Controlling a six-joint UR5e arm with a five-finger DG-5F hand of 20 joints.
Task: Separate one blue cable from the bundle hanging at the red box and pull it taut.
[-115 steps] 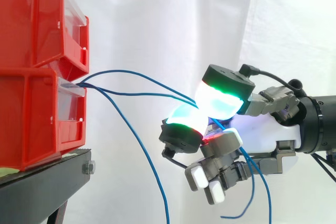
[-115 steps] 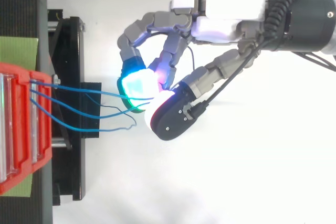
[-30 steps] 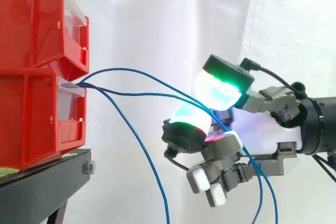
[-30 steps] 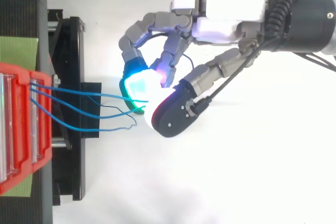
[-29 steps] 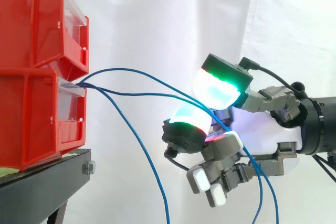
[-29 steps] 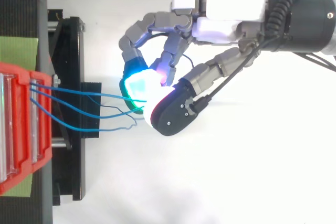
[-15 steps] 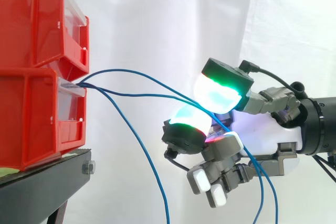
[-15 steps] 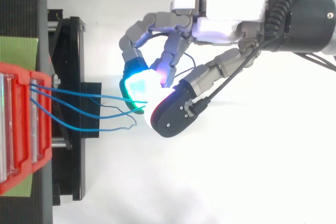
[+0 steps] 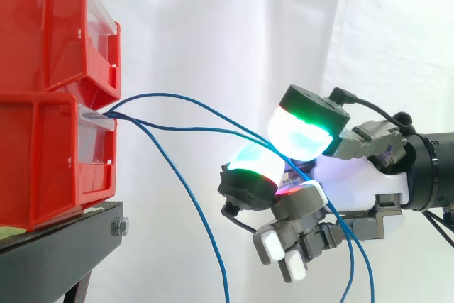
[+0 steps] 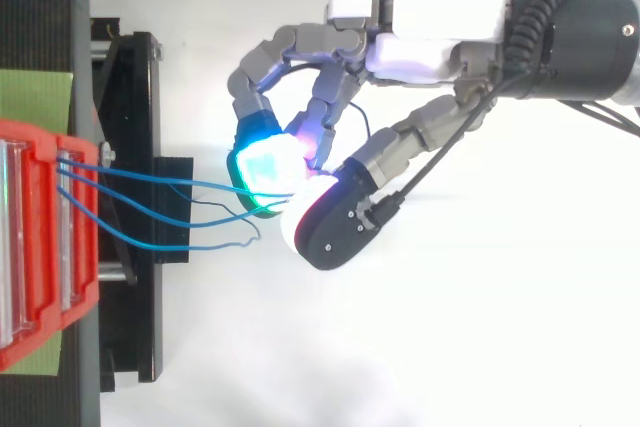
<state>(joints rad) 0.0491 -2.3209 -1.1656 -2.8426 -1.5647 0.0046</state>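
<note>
At 3 o'clock in the side view, the hand (image 9: 358, 179): glossy white palm shell, grey metal links, thick rounded pads. The thumb pad (image 9: 303, 133) is domed and black-capped, glowing white-cyan with a green rim. It sits at 1 o'clock of a finger pad (image 9: 254, 167) of like shape and glow. The two are closed toward each other, pinching the blue cables (image 9: 184, 128) that run between them; the exact contact spot is hidden by the pads. Other fingers are curled under the palm at 6 o'clock, with small white squarish tips and a red glow just above them.

Cables: thin, smooth, round blue insulation. Two run from the pinch toward 9 o'clock in shallow arcs, not straight, with some slack. Past the pinch, tails drop toward 6 o'clock behind the curled fingers and are cut off at the lower edge. A third strand leaves the same exit and falls free toward 6 o'clock, clear of the hand, also cut off below. From above, the strands fan slightly between box and pads; which kinked end belongs to which strand I cannot tell.

Lower red bin (image 9: 42, 161): glossy moulded plastic, boxy, with a clear front panel (image 9: 96, 148). All strands emerge at its upper front lip. The upper red bin (image 9: 50, 26) is stacked on it. Both rest on a matte black stand (image 9: 64, 250) with a bolt (image 9: 120, 227) at its edge. White curtain (image 9: 213, 26), soft folds, behind.
</note>
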